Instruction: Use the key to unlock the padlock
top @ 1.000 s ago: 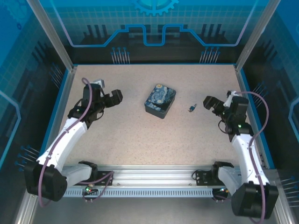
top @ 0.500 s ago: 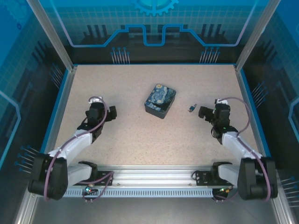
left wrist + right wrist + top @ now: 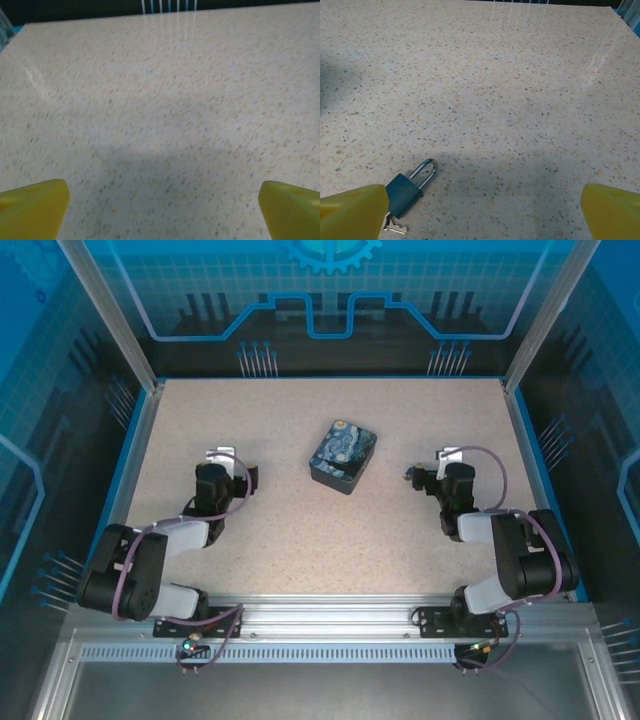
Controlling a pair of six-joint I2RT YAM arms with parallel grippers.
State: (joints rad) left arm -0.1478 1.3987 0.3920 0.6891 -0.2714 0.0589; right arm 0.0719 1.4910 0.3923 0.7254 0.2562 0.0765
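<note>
The padlock (image 3: 404,188), a small teal body with a silver shackle, lies flat on the speckled table, just inside my right gripper's left yellow fingertip (image 3: 355,210). The key (image 3: 395,229) is a silvery toothed sliver at the padlock's lower end, partly hidden by that fingertip. My right gripper (image 3: 485,220) is open and low over the table with nothing between its fingers. In the top view the right gripper (image 3: 418,478) sits right of the painted box (image 3: 343,454). My left gripper (image 3: 162,215) is open over bare table, and in the top view the left gripper (image 3: 250,478) is left of the box.
The blue-and-yellow swirl-painted box lies mid-table between the two grippers. Both arms are folded low near their bases. Blue-edged walls (image 3: 135,455) bound the table (image 3: 320,540) on the left, right and back.
Both arms have folded down and drawn inward, bringing the grippers low over the table. The right gripper has come up beside the padlock and key. The box, padlock and key have not moved.
</note>
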